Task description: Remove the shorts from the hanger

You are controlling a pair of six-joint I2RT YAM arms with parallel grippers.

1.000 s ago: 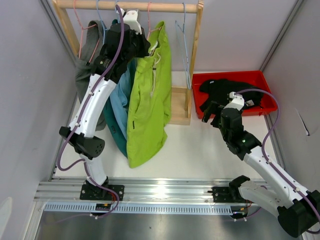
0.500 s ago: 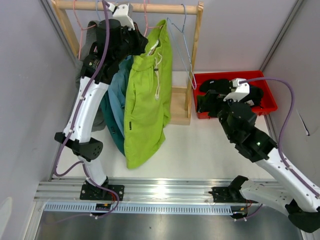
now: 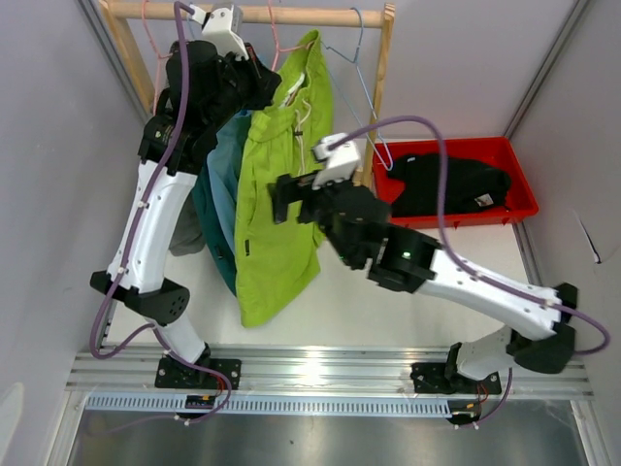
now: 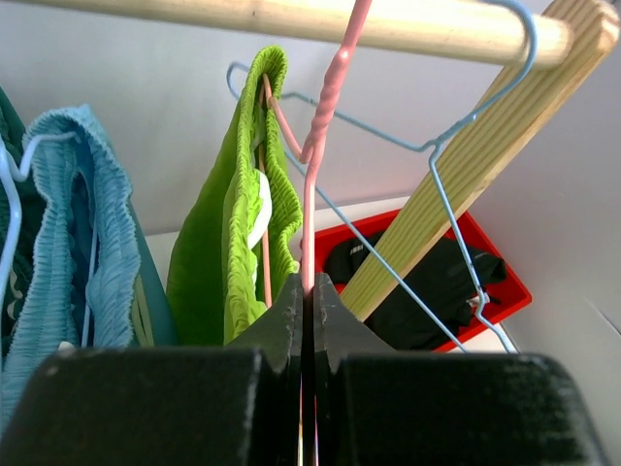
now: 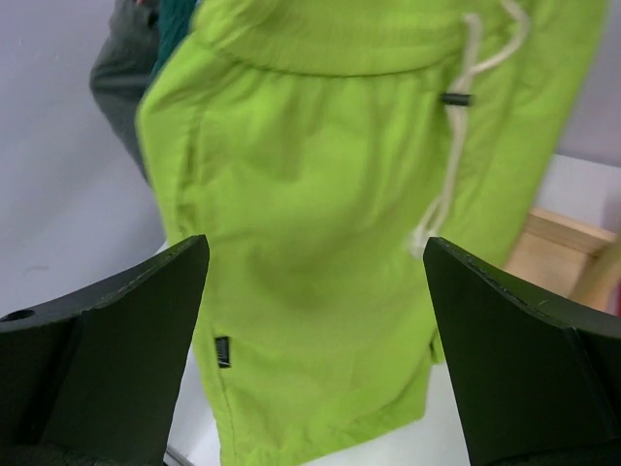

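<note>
Cloth this limp and light will likely sag and slip, so the bunched waistband looks the best hold. The lime shorts [image 5: 320, 243] hang on a pink hanger [image 4: 325, 107], its wire pinched tight between the left fingers [image 4: 287, 325]. The right fingers [image 5: 107, 330] gape wide and empty, facing the shorts.

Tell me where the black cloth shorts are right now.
In the top view, the black cloth shorts lie inside the red plastic bin on the right side, just right of the wooden rack's upright post.
</note>
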